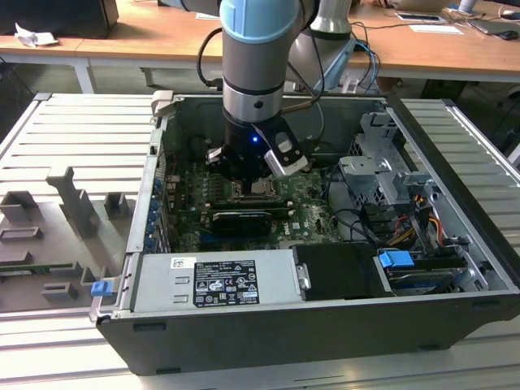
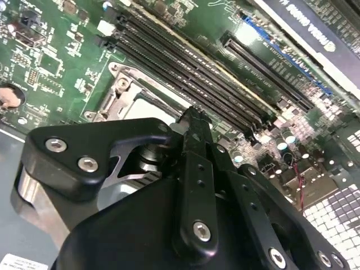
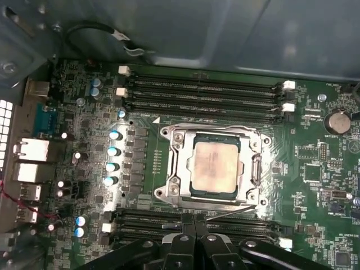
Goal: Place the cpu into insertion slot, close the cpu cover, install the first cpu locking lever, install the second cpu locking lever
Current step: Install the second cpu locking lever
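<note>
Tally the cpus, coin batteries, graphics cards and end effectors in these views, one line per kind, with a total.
cpu: 1
coin battery: 1
graphics card: 1
end effector: 1
Total: 4

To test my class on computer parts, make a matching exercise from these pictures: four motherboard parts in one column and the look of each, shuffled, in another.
Parts:
1. cpu
2. cpu cover
3. memory slots
4. coin battery

Looks:
a. long and black
b. round and silver
c. silver frame with a cut-out centre
d. pale square metal face

Pairs: 1-d, 2-c, 3-a, 4-b
</note>
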`<state>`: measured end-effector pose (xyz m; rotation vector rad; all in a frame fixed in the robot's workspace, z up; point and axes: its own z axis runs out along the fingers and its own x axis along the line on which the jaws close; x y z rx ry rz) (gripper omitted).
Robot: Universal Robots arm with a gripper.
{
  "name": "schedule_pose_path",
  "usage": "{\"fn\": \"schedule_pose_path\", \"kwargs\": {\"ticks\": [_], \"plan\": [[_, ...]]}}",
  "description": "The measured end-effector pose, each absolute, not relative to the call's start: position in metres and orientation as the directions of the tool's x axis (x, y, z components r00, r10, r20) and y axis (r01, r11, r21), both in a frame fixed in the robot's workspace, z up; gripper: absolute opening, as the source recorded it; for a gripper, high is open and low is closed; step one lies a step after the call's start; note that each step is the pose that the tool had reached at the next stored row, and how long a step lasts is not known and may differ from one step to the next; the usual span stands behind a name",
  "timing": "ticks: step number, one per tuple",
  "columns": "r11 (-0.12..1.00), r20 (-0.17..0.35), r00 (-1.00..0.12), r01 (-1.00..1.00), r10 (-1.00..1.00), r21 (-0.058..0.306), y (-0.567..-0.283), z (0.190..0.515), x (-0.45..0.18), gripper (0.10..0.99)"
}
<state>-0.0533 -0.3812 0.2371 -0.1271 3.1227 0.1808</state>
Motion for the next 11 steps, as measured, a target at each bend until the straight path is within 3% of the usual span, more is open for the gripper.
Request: {"fn": "schedule_pose_path", "kwargs": {"ticks": [11], "plan": [[0.990, -0.016, -0.997, -0.082, -0.080, 0.119, -0.382, 0.217, -0.065, 0.106]]}}
